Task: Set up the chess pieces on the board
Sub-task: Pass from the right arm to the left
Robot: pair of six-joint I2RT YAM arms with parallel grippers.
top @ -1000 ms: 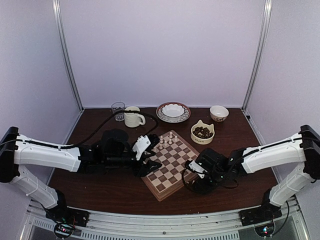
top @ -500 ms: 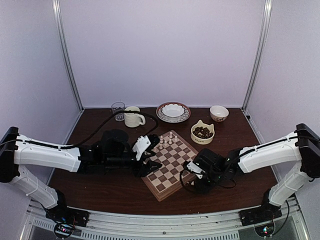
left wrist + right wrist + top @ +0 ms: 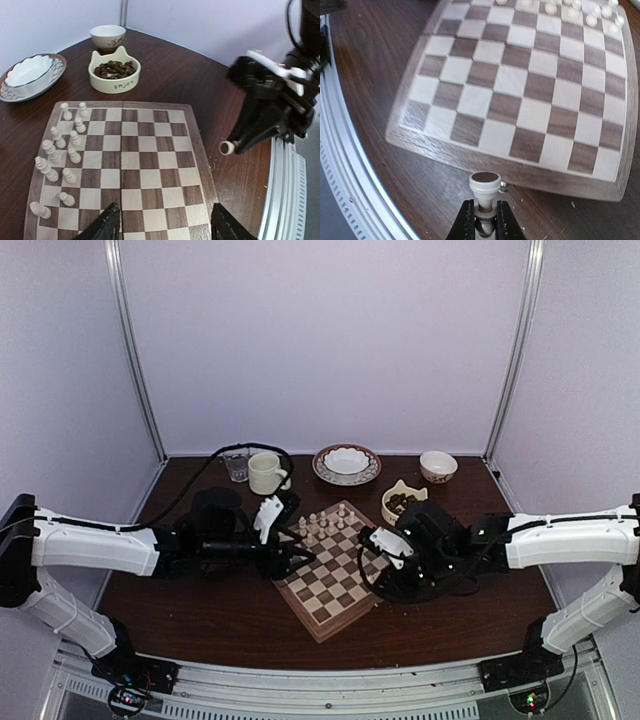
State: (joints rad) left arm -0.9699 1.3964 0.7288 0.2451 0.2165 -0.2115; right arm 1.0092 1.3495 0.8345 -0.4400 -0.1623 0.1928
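While the right gripper [image 3: 484, 216] pinched one cream piece [image 3: 485, 183], the board [image 3: 520, 165] stood only partly set.
Piece gripped by its narrow body, round end poking past the fingertips, just off the board's rim over the table, probably for carrying to a square. Left gripper [image 3: 165, 220] hung spread and empty over the opposite edge, likely waiting. Other chess pieces [image 3: 60, 150] stood bunched in two rows along one side.

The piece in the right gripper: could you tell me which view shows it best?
Right wrist: the piece sits close and large, clamped in the right gripper. The left wrist view shows only its pale round end, small. The top view is too distant to pick it out.
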